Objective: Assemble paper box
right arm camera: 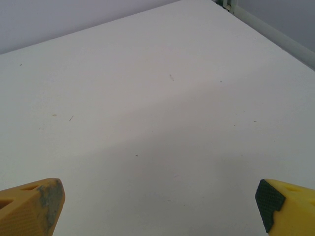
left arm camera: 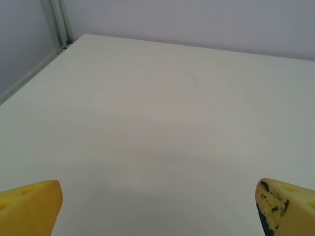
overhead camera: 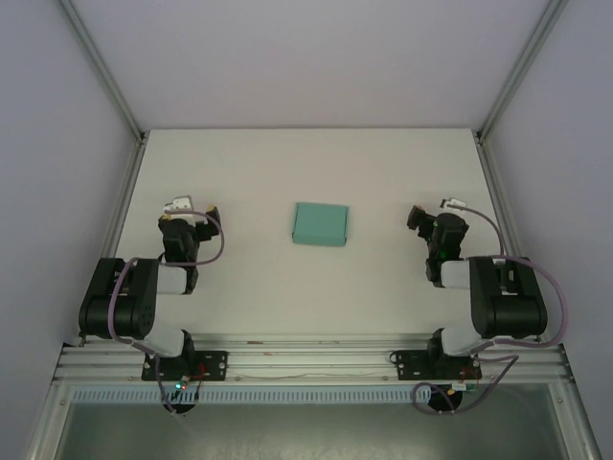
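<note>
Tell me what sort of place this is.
Likely a lab robot test cell: a white table fenced by aluminium rails and plain walls, two robot arms bolted at its near edge, one teal paper box between them.

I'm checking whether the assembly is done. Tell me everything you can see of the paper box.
The paper box is a small mint-green rectangle of what looks like thin card, seemingly folded shut, with no loose flaps showing. It lies flat and slightly skewed near the middle of the white table. Only the table touches it.
</note>
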You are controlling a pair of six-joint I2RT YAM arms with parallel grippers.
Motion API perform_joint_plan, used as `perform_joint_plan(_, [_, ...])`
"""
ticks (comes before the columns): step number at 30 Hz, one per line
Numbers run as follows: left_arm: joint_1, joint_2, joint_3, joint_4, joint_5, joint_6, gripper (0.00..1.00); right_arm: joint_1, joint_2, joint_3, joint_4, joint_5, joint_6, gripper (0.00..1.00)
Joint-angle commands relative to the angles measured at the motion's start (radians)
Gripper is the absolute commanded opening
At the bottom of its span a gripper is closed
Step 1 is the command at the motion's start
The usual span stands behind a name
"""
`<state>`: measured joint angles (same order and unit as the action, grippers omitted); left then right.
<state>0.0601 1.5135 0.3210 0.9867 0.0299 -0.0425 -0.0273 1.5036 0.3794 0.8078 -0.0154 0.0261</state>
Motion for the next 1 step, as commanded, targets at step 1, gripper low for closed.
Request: perform_joint_plan(1, [-0.006,-0.003,0.007,-0.003,0.017,0.024,1.00,-0.002,-0.006,0.013,0.014,0.015,0.012,1.00])
